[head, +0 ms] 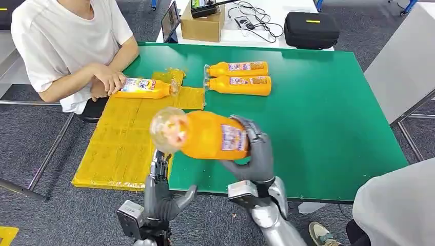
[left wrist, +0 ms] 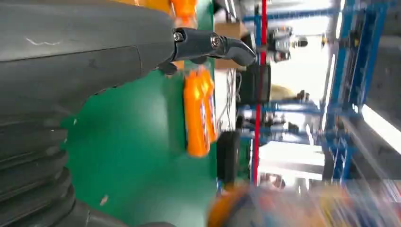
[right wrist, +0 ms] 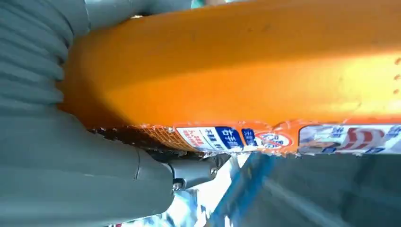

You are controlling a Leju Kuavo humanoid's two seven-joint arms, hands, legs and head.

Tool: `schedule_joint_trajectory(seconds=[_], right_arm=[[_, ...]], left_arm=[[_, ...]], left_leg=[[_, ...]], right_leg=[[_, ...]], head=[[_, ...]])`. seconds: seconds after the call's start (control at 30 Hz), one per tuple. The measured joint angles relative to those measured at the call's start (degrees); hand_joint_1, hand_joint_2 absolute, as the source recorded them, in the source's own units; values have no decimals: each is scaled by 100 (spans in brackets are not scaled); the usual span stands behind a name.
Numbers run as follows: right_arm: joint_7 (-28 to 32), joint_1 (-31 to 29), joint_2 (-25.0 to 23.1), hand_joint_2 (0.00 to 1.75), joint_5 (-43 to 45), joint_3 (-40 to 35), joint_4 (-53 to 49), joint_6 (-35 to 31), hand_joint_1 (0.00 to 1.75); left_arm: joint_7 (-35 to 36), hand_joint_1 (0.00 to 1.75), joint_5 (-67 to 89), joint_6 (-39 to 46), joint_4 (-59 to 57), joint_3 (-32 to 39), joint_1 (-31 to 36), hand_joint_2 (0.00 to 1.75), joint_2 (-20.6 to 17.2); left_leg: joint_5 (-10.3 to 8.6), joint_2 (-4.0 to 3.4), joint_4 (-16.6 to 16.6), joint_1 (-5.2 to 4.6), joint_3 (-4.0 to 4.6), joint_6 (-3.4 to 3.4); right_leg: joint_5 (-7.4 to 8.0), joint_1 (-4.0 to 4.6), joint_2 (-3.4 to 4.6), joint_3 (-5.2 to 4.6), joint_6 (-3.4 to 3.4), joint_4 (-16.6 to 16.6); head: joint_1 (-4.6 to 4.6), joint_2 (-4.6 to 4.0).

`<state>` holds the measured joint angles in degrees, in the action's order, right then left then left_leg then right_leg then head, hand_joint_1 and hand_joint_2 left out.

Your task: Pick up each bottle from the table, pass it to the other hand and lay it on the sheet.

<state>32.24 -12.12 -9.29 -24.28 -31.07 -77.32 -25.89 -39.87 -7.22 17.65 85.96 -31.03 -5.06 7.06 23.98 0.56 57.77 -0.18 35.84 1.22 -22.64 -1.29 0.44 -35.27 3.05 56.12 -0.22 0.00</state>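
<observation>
Gripping an orange bottle [head: 205,134] around its labelled body, the right hand [head: 255,154] holds it on its side above the near edge of the green table [head: 328,123] in the head view, the clear cap end pointing toward the yellow sheet [head: 120,146]; the label's print is too blurred to read. The left hand [head: 161,192] is raised just below the bottle's cap end, fingers spread and holding nothing. Two more bottles [head: 241,78] lie side by side on the table beyond, and a fourth bottle [head: 143,88] lies on the sheet under a seated person's hand [head: 107,79]. In the left wrist view the left hand's fingers [left wrist: 213,45] stretch out apart over the green table, with the pair of lying bottles [left wrist: 198,113] past them. In the right wrist view the held bottle [right wrist: 246,71] presses against the right hand's thumb [right wrist: 94,189]; its label [right wrist: 265,138] carries blue, white and red characters that cannot be made out.
</observation>
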Motion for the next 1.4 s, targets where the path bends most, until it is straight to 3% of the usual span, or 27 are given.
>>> schedule_joint_trajectory(seconds=[0.17, 0.63, 1.03, 1.3, 1.4], right_arm=[[-178, -51, 46, 175, -53, -379, 549, 377, 175], [-241, -161, 70, 175, -328, -772, 1271, 425, 175], [-204, -177, 66, 175, -356, -856, 1502, 419, 175], [-84, -160, 70, 175, -370, -1096, 1515, 668, 175], [-86, -170, 70, 175, -376, -1198, 1528, 757, 175]], left_arm=[[-13, 0, 206, -365, 42, -122, -14, 175, -37], [-15, 0, -124, -884, 31, -118, -3, 175, -33], [-15, 0, -244, -921, 26, -55, -21, 175, -31], [-7, 0, -1305, -1186, -77, 33, 70, 175, 50], [9, 12, -1294, -1284, -68, 80, 96, 175, 55]], left_leg=[[-1, 3, 0, -4, 1, 1], [0, 2, 0, -3, 1, 0], [0, 2, 0, -3, 1, 0], [0, 2, 0, -3, 0, 0], [0, 1, 0, -3, 0, 0]], right_leg=[[0, -3, -1, 1, 1, -1], [0, -2, -1, -1, 1, -1], [0, -2, -1, -1, 1, 0], [0, -2, -1, -1, 1, 0], [1, -2, -1, -1, 1, 0]], head=[[0, 0], [0, 0], [0, 0], [0, 0], [-2, 0]])
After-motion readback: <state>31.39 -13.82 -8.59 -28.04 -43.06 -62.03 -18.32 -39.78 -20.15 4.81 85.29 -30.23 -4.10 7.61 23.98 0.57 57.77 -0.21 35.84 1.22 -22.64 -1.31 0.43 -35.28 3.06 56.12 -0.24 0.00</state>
